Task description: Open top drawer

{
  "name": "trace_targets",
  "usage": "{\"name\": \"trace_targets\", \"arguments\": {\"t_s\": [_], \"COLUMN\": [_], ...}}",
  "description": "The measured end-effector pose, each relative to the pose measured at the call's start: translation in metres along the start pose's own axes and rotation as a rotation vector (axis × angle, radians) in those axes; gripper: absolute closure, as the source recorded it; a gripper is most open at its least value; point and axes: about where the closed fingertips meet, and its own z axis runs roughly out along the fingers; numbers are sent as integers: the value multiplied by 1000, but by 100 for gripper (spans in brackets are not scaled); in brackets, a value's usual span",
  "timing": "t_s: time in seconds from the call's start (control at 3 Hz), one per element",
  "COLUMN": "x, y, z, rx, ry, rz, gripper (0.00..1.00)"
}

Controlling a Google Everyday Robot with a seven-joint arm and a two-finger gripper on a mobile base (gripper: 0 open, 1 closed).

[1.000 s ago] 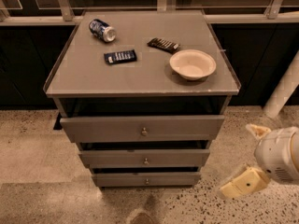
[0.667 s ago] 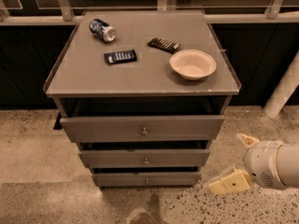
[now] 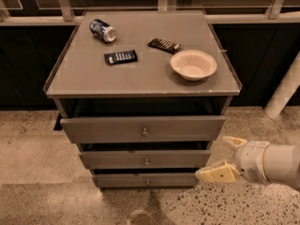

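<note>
1. Speckled stone floor (image 3: 37,144), dark wall panels behind, grey cabinet in the middle of the view
2. top drawer (image 3: 108,128) is the uppermost and widest of three grey fronts, directly under the cabinet top (image 3: 140,78); small round knob (image 3: 145,132) at its centre
3. Its front stands forward of the frame with a dark gap above, so it looks partly pulled out; the inside is not visible
4. Two narrower drawers below, each with a like knob, stepped back under it
5. gripper (image 3: 225,157) is low at the right, level with the middle drawer's right end and near it, touching nothing; fingers spread, nothing between them
6. Step, as I judge it: reaching in, knob not yet held
7. Next move calls for going up and left to the knob, pinching it, then pulling straight out
8. On top: blue can (image 3: 102,30) on its side, two dark flat packets (image 3: 120,56) (image 3: 164,45), white bowl (image 3: 193,64)
9. Can print and packet markings are unreadable; no brand legible
</note>
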Motion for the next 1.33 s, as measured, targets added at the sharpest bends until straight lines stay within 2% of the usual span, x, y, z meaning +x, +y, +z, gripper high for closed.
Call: {"name": "trace_targets", "arguments": {"t_s": [1.0, 1.33], "x": [-1, -6], "y": [1, -4], "z": [2, 23], "rx": [-7, -23], "ry": [-3, -76], "rz": [0, 0], "gripper": [88, 100]}}
